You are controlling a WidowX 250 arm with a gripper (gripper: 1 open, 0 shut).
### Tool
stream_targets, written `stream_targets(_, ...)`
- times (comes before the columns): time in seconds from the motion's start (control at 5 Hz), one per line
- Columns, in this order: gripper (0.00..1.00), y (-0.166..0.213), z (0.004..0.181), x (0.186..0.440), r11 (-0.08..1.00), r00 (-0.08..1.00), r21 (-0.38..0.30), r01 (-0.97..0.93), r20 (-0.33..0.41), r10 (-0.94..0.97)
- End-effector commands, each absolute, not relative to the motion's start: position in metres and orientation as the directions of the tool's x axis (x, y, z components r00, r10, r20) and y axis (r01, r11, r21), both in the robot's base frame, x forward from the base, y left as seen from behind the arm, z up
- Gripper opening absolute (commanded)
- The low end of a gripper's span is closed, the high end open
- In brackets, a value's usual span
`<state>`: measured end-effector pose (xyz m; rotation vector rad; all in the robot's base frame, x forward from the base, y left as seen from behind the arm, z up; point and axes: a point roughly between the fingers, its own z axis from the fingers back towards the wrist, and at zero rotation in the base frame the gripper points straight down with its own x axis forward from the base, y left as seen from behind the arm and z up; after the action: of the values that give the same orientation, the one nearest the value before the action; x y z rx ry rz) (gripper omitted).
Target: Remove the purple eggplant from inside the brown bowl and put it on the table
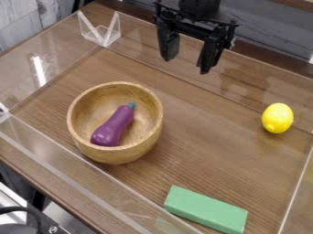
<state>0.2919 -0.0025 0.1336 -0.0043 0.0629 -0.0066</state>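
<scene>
Black end effector [188, 50] wide open, empty, touching nothing

The robot's gripper [188, 50] is black all over, matte, with a blocky housing at the top edge of the view. From that housing hang two long, narrow, flat-sided prongs, slightly tapered toward blunt tips. No markings, screws or cables can be made out on it.
</scene>
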Motion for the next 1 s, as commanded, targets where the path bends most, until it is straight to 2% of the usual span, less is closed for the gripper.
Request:
stream_targets(0.0, 1.00, 0.000, 0.125, 0.288, 1.000, 0.996, -0.005, 0.006, -0.089, -0.006)
stream_targets(0.4, 1.00, 0.025, 0.117, 0.249, 1.000, 0.997, 0.001, 0.023, -0.078, -0.023)
stream_targets(0.8, 1.00, 0.050, 0.103, 0.226, 1.000, 0.996, 0.012, 0.028, -0.087, -0.027)
